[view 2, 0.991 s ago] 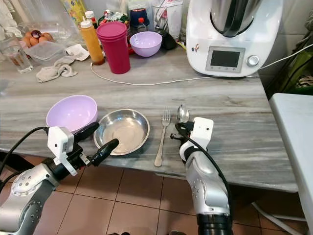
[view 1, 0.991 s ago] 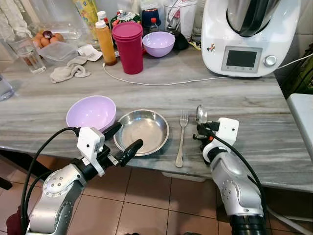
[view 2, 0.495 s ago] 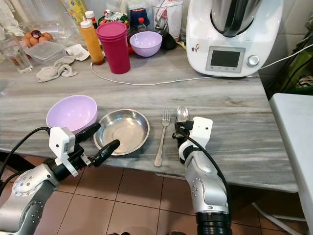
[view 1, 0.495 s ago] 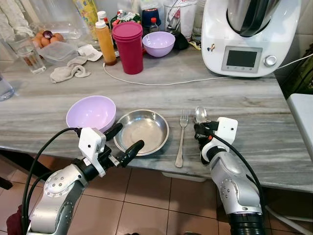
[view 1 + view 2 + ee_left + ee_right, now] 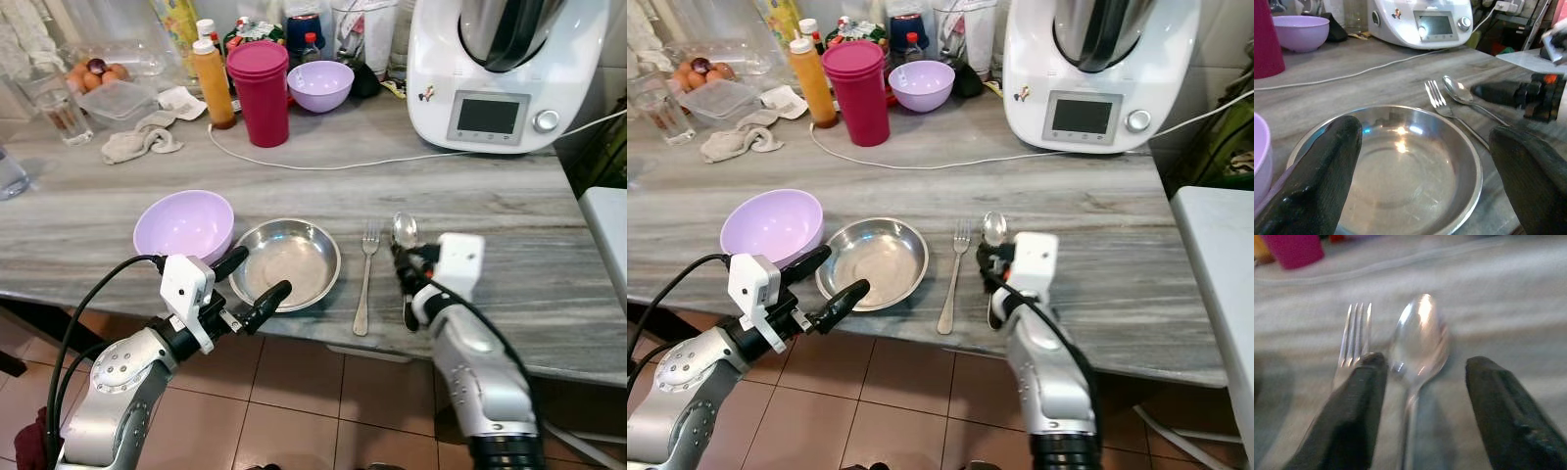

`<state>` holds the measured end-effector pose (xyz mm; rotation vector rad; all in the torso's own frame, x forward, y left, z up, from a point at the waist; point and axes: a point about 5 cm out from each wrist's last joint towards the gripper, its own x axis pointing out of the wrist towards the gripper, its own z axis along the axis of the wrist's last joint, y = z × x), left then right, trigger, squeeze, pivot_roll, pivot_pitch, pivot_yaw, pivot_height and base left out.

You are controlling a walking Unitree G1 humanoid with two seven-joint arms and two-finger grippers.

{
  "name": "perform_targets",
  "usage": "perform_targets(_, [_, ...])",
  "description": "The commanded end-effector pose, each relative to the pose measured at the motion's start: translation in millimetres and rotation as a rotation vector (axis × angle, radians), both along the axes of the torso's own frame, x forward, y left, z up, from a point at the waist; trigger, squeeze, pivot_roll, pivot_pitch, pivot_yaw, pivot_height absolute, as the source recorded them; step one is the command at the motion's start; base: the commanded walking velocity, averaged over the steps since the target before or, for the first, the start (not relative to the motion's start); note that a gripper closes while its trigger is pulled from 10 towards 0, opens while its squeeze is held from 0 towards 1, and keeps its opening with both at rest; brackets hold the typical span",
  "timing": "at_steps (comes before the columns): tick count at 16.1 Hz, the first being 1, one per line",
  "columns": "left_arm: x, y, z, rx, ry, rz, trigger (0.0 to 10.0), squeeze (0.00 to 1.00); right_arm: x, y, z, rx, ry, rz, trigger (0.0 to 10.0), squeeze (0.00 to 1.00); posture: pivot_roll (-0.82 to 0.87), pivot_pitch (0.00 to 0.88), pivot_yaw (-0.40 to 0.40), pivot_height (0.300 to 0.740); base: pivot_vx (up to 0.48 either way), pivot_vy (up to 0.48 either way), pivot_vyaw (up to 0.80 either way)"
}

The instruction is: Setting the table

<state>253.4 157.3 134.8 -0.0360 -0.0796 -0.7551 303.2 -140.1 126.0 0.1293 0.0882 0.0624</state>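
My right gripper [image 5: 1420, 396] hangs open astride the spoon [image 5: 1419, 340] lying beside the fork [image 5: 364, 274], while my left gripper [image 5: 253, 279] gapes empty over the steel plate [image 5: 289, 262].

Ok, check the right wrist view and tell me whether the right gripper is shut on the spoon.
No. The right gripper is open, its two black fingers apart on either side of the spoon, which lies on the counter beside the fork.

I'm seeing the spoon [image 5: 1418, 340] blurring ahead of the right claw [image 5: 1422, 401], its handle running hidden beneath the right arm; the bowl [image 5: 1260, 161] beside the left claw [image 5: 1425, 181] is getting cropped.
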Motion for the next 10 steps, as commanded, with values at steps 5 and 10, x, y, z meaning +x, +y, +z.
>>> perform_targets(5, [2.8,-1.7,2,0.003,-0.014,-0.008,10.0,0.00,-1.4,-6.7,29,-0.087,-0.186,-0.044,10.0,1.00,-0.19,0.116,0.064,0.740,0.000,0.000,0.00])
perform_targets(10, [4.6,-2.1,4,-0.014,-0.028,0.015,10.0,0.00,-2.5,-13.4,50,-0.268,-0.335,-0.101,10.0,1.00,-0.18,0.111,0.062,0.740,0.000,0.000,0.00])
